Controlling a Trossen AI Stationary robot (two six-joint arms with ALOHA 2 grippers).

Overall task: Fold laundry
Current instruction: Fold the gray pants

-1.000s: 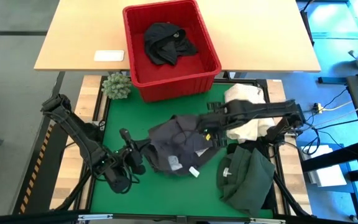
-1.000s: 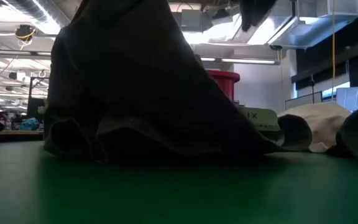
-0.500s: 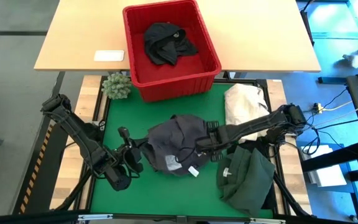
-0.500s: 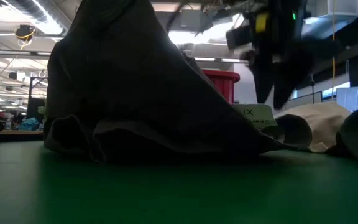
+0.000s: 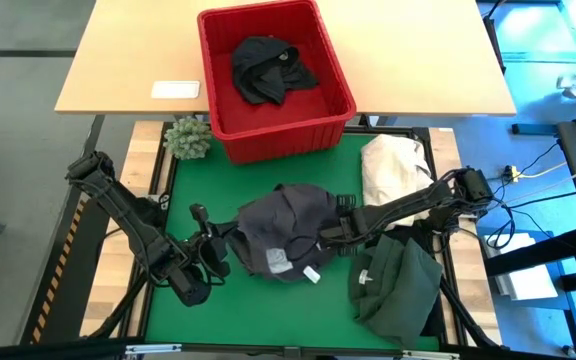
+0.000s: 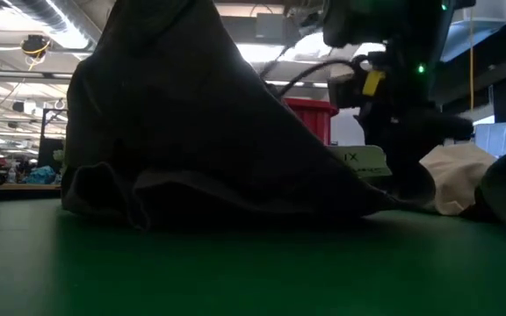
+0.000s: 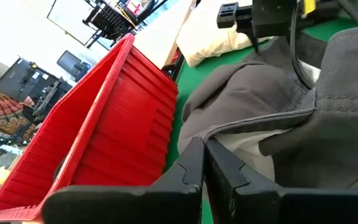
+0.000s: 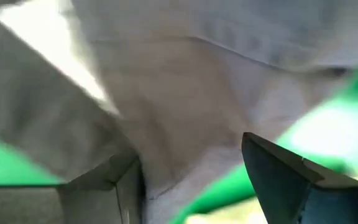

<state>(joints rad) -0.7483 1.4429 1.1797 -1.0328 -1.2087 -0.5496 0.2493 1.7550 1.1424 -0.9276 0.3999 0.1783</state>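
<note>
Fingers first: your right gripper (image 5: 320,238) has its fingers (image 8: 291,180) spread wide, straddling grey cloth in the right wrist view but clamped on nothing yet. Your left gripper (image 5: 211,252) is pinched shut at lower left of centre in the high view, its tips (image 7: 197,168) pressed together right at the near hem of the dark grey garment (image 5: 286,232); whether a fold of cloth is actually caught between them, you can't tell. That grey garment sits mid-frame on the green mat (image 5: 258,310), bunched in a mound, its long axis running roughly left to right between your two grippers. So here's what matters: the cloth lies to the left of your open right fingers and to the right of your shut left ones, and the right arm is the nearer to the garment's right edge with its white label (image 5: 312,276). Likely call is to open the left gripper next and keep the right one open. Elsewhere, the dark green garment (image 5: 393,285) lies lower right, the black one (image 5: 268,68) sits in the red basket (image 5: 213,60) up top, and the cream cloth heap (image 5: 393,165) is right of centre.
</note>
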